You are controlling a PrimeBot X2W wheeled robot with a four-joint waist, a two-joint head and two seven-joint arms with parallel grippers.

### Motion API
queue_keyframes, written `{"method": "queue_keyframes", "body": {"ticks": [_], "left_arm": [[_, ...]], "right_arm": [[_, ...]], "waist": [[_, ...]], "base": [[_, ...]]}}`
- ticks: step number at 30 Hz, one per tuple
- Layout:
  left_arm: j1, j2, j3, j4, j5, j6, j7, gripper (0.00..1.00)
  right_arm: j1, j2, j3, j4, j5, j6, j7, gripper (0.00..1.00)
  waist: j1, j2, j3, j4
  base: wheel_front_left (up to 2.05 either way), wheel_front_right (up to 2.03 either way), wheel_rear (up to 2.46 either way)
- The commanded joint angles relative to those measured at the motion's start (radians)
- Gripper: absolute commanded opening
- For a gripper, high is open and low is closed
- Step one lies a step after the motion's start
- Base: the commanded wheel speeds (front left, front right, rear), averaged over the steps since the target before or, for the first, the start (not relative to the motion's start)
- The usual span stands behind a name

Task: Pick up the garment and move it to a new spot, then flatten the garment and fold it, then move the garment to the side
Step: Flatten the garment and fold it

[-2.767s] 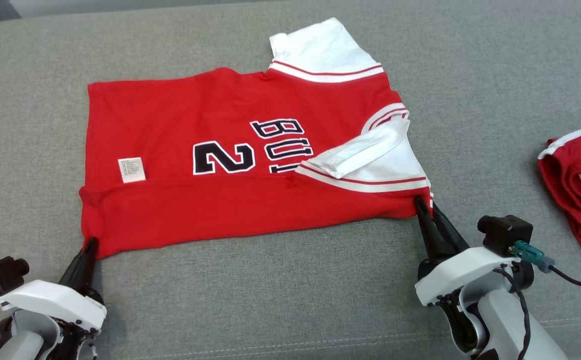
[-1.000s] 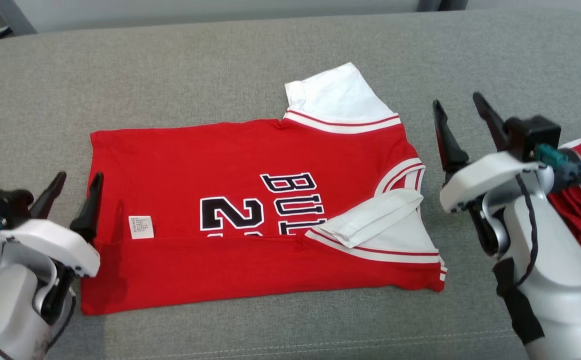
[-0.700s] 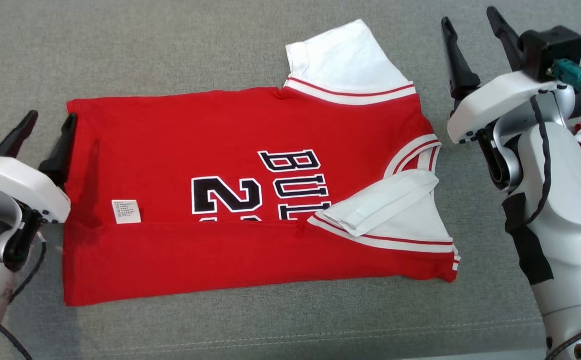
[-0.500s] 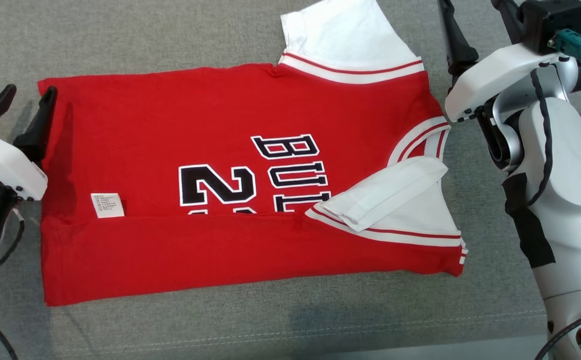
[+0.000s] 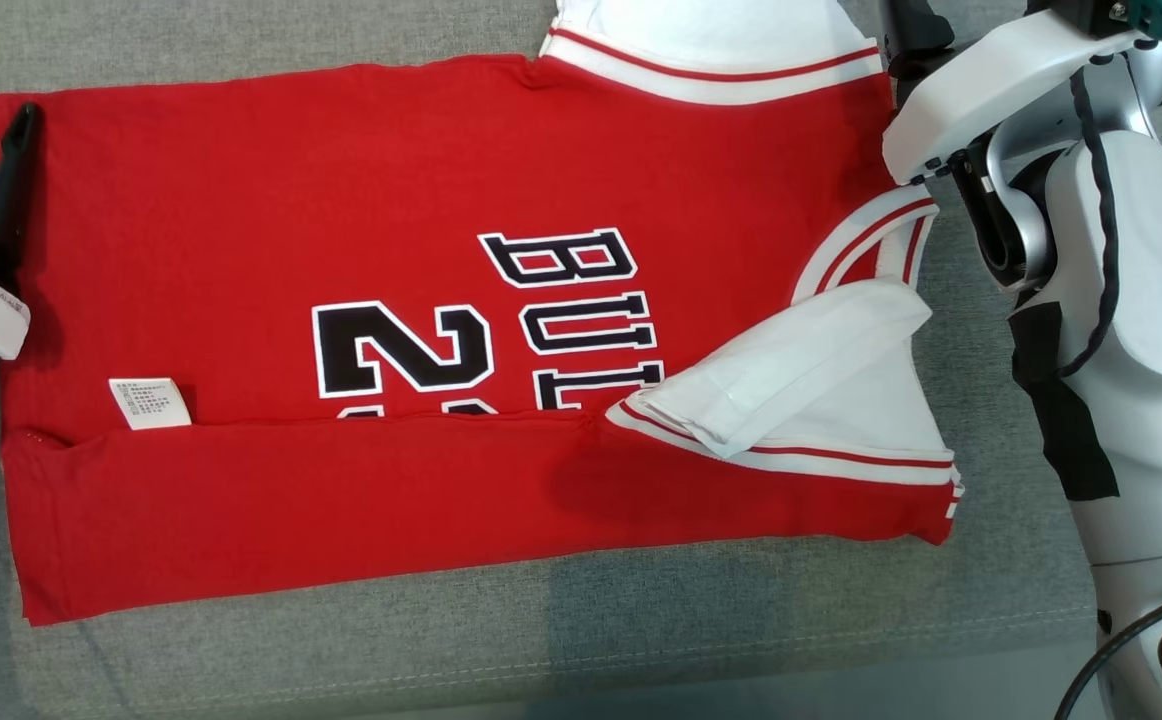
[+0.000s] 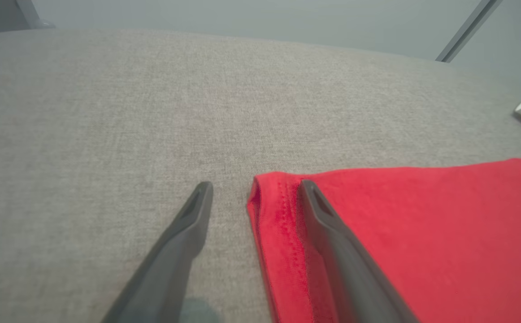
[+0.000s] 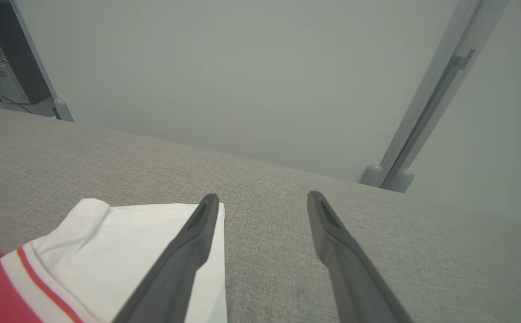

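Observation:
The garment is a red jersey with white sleeves and black lettering, lying flat on the grey cushion. Its near strip is folded up over the front, and the near sleeve is folded inward. My left gripper is open at the garment's far left corner, with one finger over the red cloth and one over the cushion. One of its fingers shows in the head view. My right gripper is open beside the far white sleeve, its left finger over the sleeve's edge.
My right forearm stands tall beside the garment's right edge. A white care tag lies on the red cloth. The cushion's front seam runs close below the garment. A pale wall and a metal post stand behind the cushion.
Both grippers have let go of the garment's near corners, opened, and moved to its far corners. The head camera has tilted down, so the whole picture has shifted.

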Motion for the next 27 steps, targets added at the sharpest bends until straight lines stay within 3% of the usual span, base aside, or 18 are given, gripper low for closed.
{"method": "queue_keyframes", "body": {"ticks": [1, 3, 4, 6, 7, 13, 27], "left_arm": [[-0.022, 0.055, 0.011, -0.006, -0.019, 0.0, -0.01, 1.0], [-0.028, 0.059, -0.014, -0.011, -0.028, 0.0, -0.019, 1.0], [-0.031, 0.061, -0.025, -0.015, -0.035, 0.0, -0.022, 0.92], [-0.039, 0.066, -0.045, -0.026, -0.045, 0.0, -0.03, 0.27], [-0.046, 0.069, -0.054, -0.035, -0.045, 0.0, -0.034, 0.0], [-0.072, 0.067, -0.083, -0.094, -0.037, 0.0, -0.046, 0.0], [-0.015, 0.031, 0.032, -0.206, 0.064, 0.0, -0.047, 0.0]], "right_arm": [[-0.003, 0.012, 0.01, -0.041, -0.011, 0.0, 0.014, 1.0], [0.001, 0.012, 0.012, -0.049, -0.013, 0.0, 0.024, 1.0], [0.002, 0.012, 0.012, -0.053, -0.015, 0.0, 0.028, 1.0], [0.001, 0.012, 0.009, -0.06, -0.019, 0.0, 0.036, 1.0], [-0.002, 0.012, 0.006, -0.062, -0.021, 0.0, 0.041, 1.0], [-0.048, 0.012, -0.027, -0.056, -0.044, 0.0, 0.09, 1.0], [-0.143, 0.012, -0.05, 0.059, -0.04, 0.0, 0.179, 1.0]], "waist": [[-0.0001, 0.0, 0.011, 0.004], [-0.0001, 0.0, 0.016, 0.006], [-0.0001, 0.0, 0.019, 0.008], [-0.0001, 0.0, 0.023, 0.012], [-0.0001, 0.0, 0.027, 0.016], [-0.0001, 0.0, 0.053, 0.058], [-0.0001, 0.0, 0.093, 0.118]], "base": [[0.0, 0.0, 0.0], [0.0, 0.0, 0.0], [0.0, 0.0, 0.0], [0.0, 0.0, 0.0], [0.0, 0.0, 0.0], [0.0, 0.0, 0.0], [0.0, 0.0, 0.0]]}}
